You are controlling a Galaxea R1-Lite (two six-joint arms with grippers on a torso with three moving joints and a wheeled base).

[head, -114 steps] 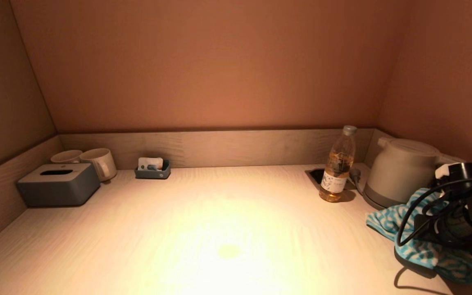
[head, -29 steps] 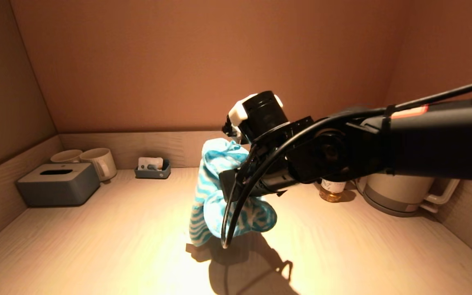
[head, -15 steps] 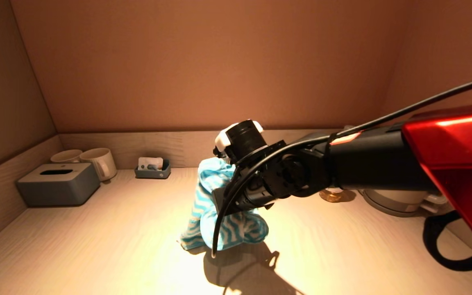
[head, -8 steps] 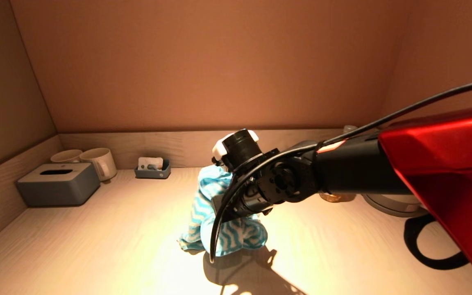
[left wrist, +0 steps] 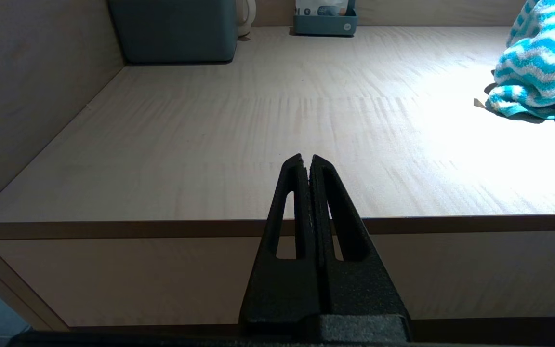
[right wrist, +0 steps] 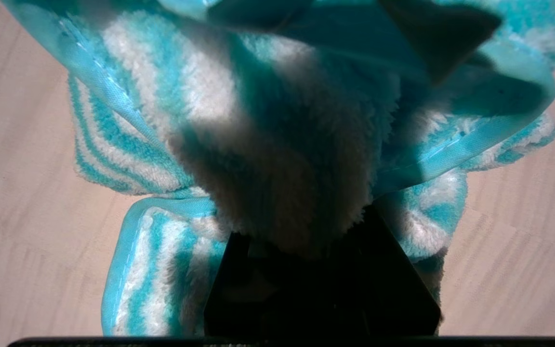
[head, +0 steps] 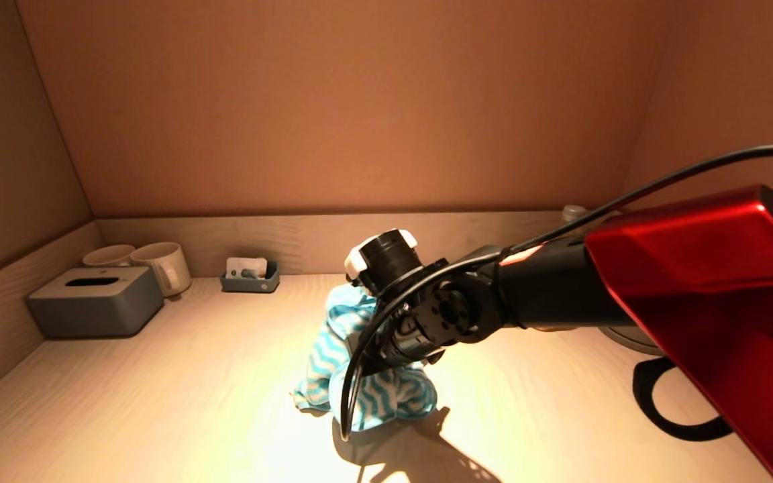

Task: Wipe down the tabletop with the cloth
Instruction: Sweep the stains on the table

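A turquoise and white striped cloth (head: 333,355) hangs bunched from my right gripper (head: 386,359) over the middle of the pale wooden tabletop (head: 158,402), its lower folds resting on the wood. In the right wrist view the cloth (right wrist: 277,144) fills the frame and buries the fingertips; the gripper is shut on it. My left gripper (left wrist: 306,161) is shut and empty, parked low in front of the table's front edge, with the cloth (left wrist: 533,67) far off to one side.
A grey tissue box (head: 94,300) and two white mugs (head: 158,265) stand at the back left. A small grey tray (head: 249,276) sits by the back wall. A kettle base (head: 625,335) and a bottle cap (head: 571,212) show behind my right arm.
My right arm has carried the cloth from beside the kettle to the table's middle and lowered it; over the last second it sank a little more and the cloth's folds settled on the wood.
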